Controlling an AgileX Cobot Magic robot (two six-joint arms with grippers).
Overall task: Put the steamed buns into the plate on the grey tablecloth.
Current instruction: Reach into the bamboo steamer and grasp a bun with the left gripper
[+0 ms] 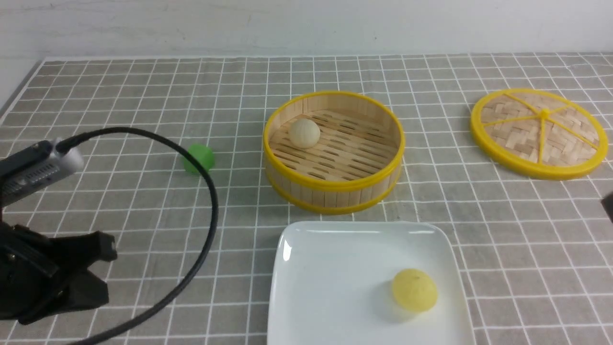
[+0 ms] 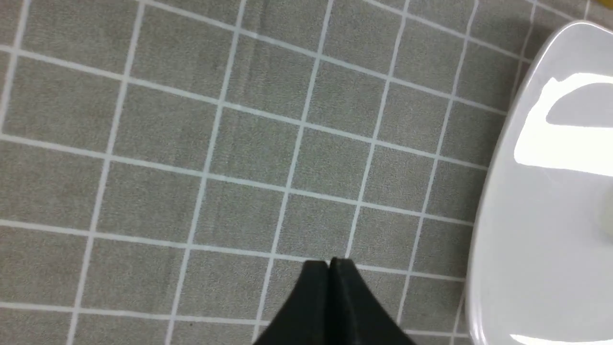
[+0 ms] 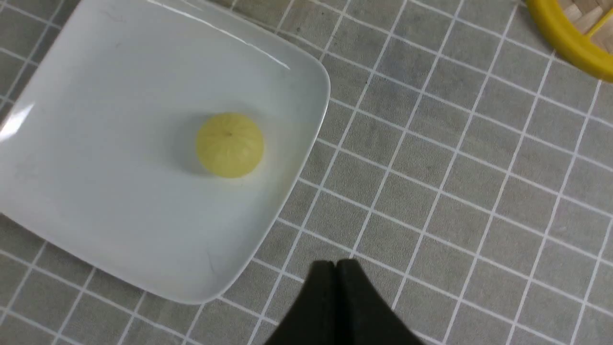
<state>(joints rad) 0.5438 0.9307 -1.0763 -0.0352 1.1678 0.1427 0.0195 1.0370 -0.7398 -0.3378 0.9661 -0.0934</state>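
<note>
A plain white wall (image 1: 306, 26) stands behind the counter (image 1: 28, 98), running the full width of the front view. Faint scuffs and small dark specks are noted on its surface (minor, cosmetic). The counter's far edge meets the wall in a nearly straight line, and its left edge runs obliquely toward the camera. Beyond that left edge the surface is pale. Lighting is even and soft across the wall, with no hard shadows found there (the source itself is out of view).
</note>
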